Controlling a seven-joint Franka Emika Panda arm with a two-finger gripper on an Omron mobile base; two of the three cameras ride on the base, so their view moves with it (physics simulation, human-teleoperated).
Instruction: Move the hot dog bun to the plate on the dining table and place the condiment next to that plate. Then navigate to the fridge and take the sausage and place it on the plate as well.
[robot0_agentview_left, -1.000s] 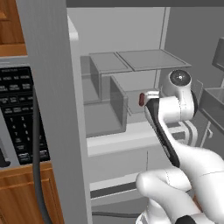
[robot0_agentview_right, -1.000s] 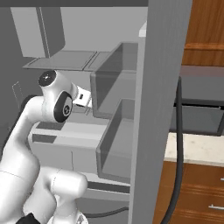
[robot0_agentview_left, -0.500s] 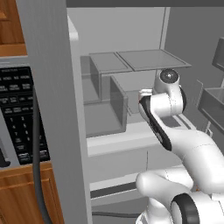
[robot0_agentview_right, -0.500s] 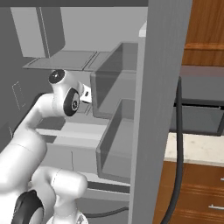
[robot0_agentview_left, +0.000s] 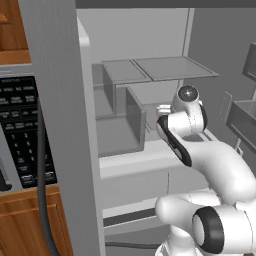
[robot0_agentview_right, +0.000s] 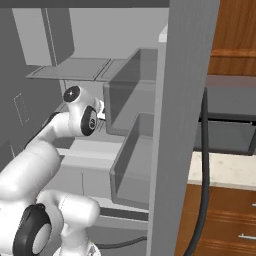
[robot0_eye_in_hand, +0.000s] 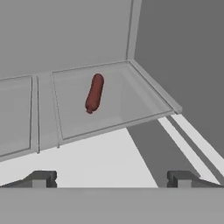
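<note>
A dark red sausage (robot0_eye_in_hand: 94, 92) lies on a glass shelf (robot0_eye_in_hand: 140, 98) inside the fridge. In the hand view it is ahead of my gripper (robot0_eye_in_hand: 111, 179) and slightly left of centre, some way off. Both fingertips (robot0_eye_in_hand: 43, 178) stand wide apart, with nothing between them, so the gripper is open. In the left base view my white arm's wrist (robot0_agentview_left: 187, 107) reaches into the fridge at mid-shelf height. The right base view shows that wrist (robot0_agentview_right: 82, 115) just left of a grey bin.
Grey bins (robot0_agentview_left: 120, 125) stand on the fridge's left side, with glass shelves (robot0_agentview_left: 165, 70) above. The fridge's side panel (robot0_agentview_left: 60, 125) rises close on the left, beside a dark keypad (robot0_agentview_left: 22, 130). A fridge wall (robot0_eye_in_hand: 183, 52) bounds the shelf on the hand view's right.
My arm has stretched further into the fridge, the wrist shifting left in the left base view. The jaws have stayed wide apart.
</note>
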